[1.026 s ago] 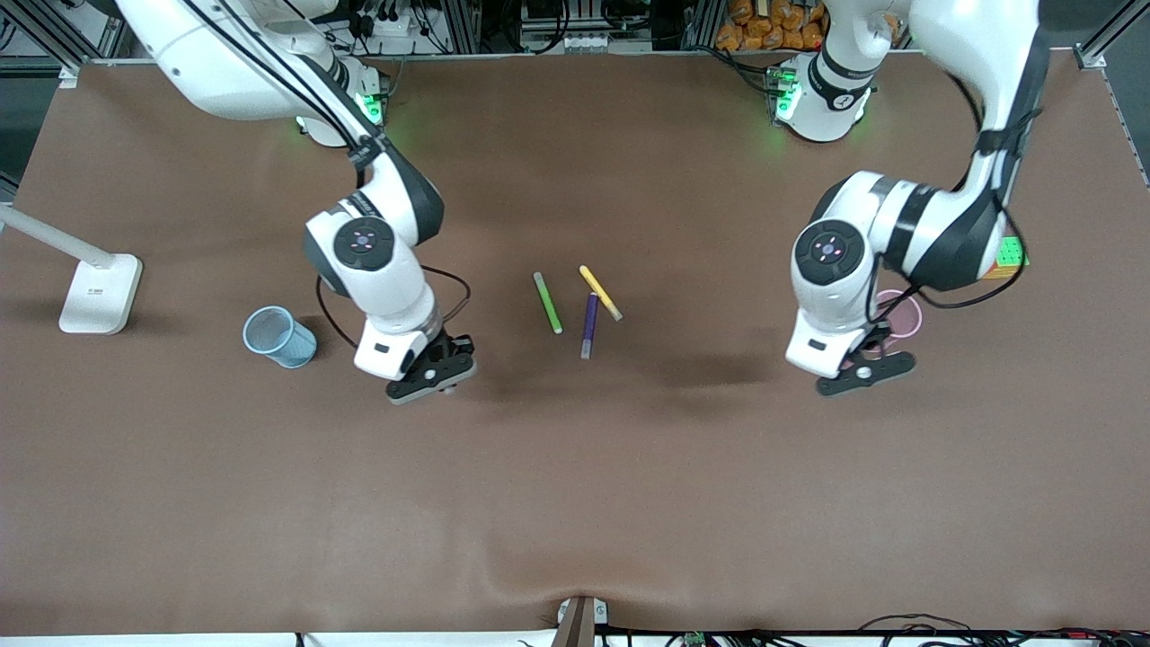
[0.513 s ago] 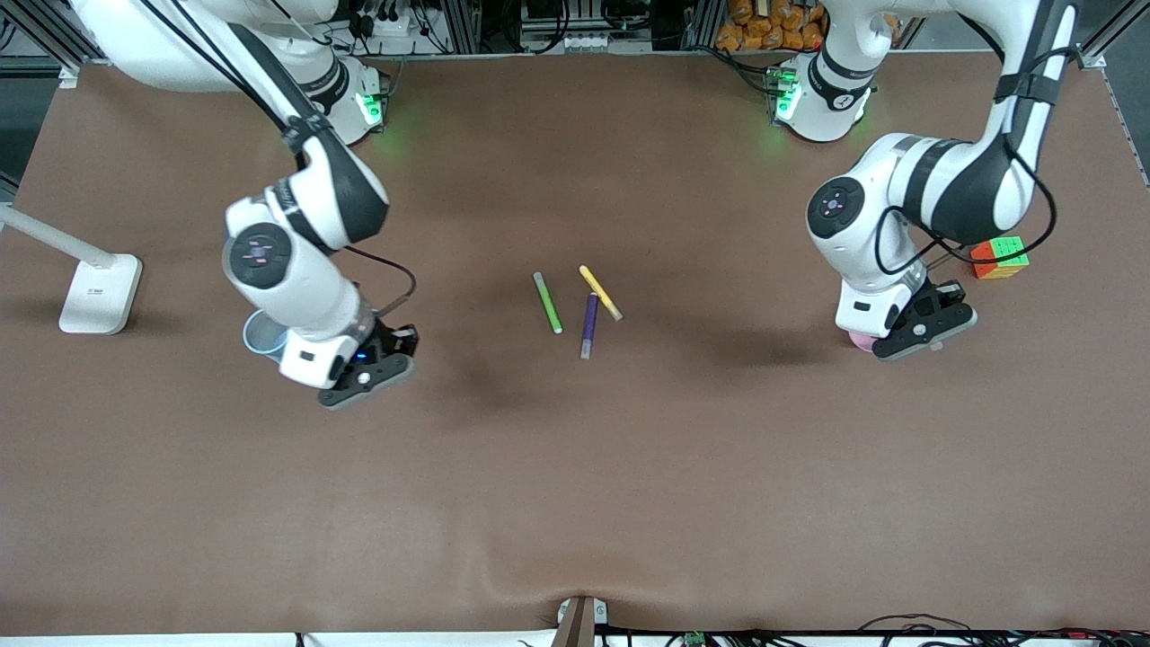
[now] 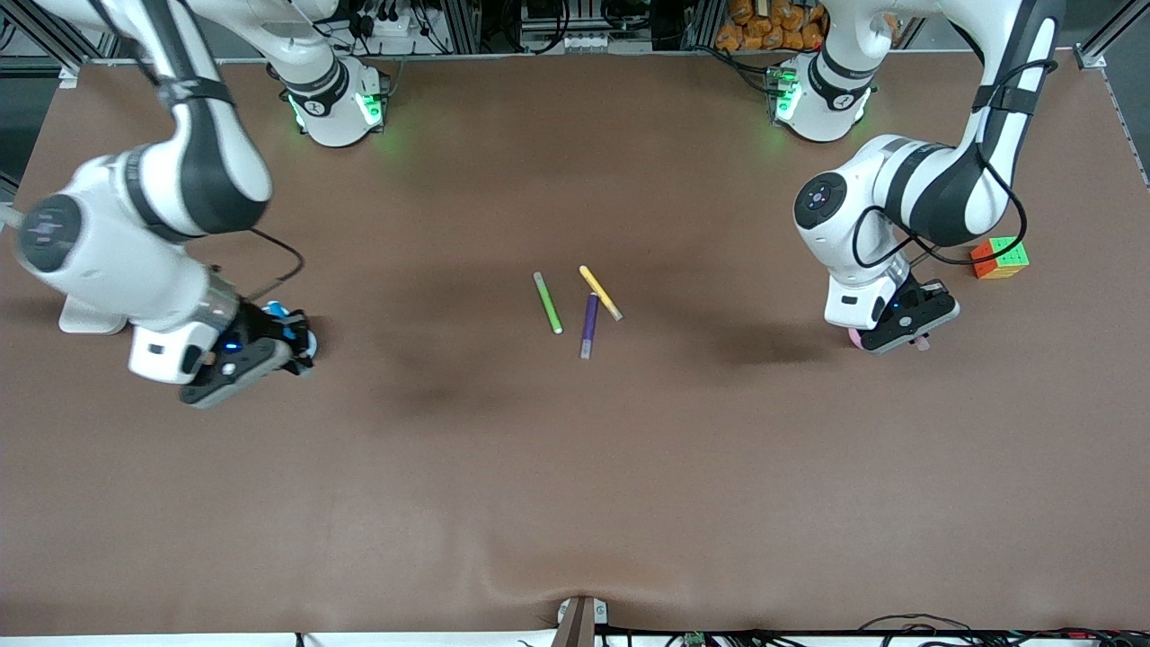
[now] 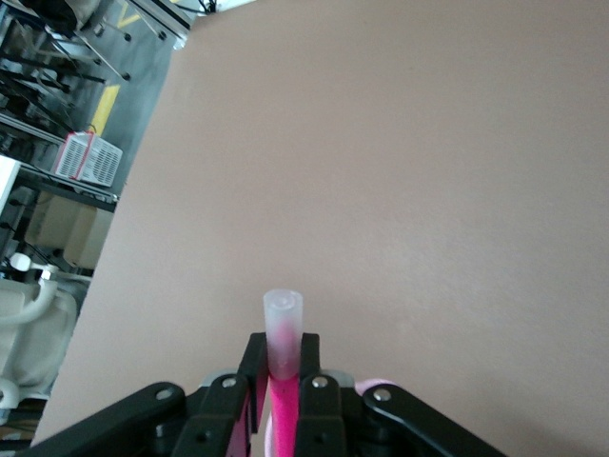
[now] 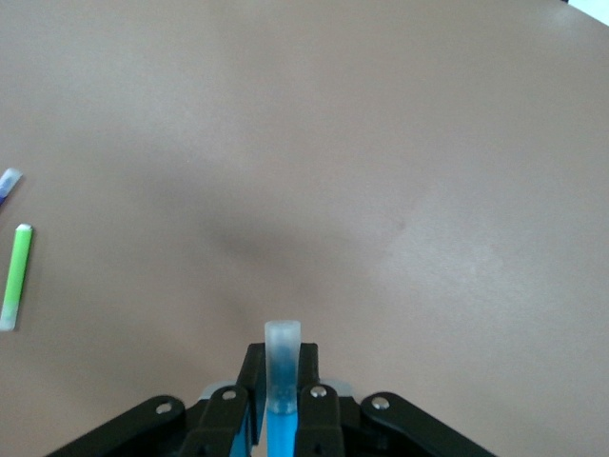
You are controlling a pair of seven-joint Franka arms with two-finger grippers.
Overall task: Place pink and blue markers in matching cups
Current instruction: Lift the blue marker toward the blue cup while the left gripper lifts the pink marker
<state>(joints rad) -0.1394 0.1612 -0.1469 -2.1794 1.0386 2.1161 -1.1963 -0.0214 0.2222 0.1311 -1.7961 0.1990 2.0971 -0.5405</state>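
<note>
1. The right gripper (image 5: 283, 357) has swung away from the loose markers at the table's middle. It is now over the small light-blue plastic cup (image 3: 304, 341), which sits at about nine o'clock from those markers, toward the right arm's end of the table. A second ago the whole cup showed; now only a sliver of it peeks out beside the wrist.
2. Its jaws are clamped on the slim medium-blue marker (image 5: 283, 381), whose frosted greyish end pokes out past the fingertips in the right wrist view.
3. The left gripper (image 4: 283, 347) has shifted too. It is now over the small pale-pink plastic cup (image 3: 854, 338), at about three o'clock from the loose markers, and hides all but the cup's edge.
4. That gripper is pinched tight on the slim magenta-pink marker (image 4: 282, 390), pale end forward.
5. The thin green marker (image 3: 547, 303), yellow marker (image 3: 600, 292) and purple marker (image 3: 588, 325) lie where they were, as does the multicoloured puzzle cube (image 3: 999, 258) at about two o'clock from the pink cup.
6. By my reading, both carries are nearly done and each colour is over its match. What remains is lowering each marker and letting go (the cup mouths are hidden, so alignment cannot be confirmed).
</note>
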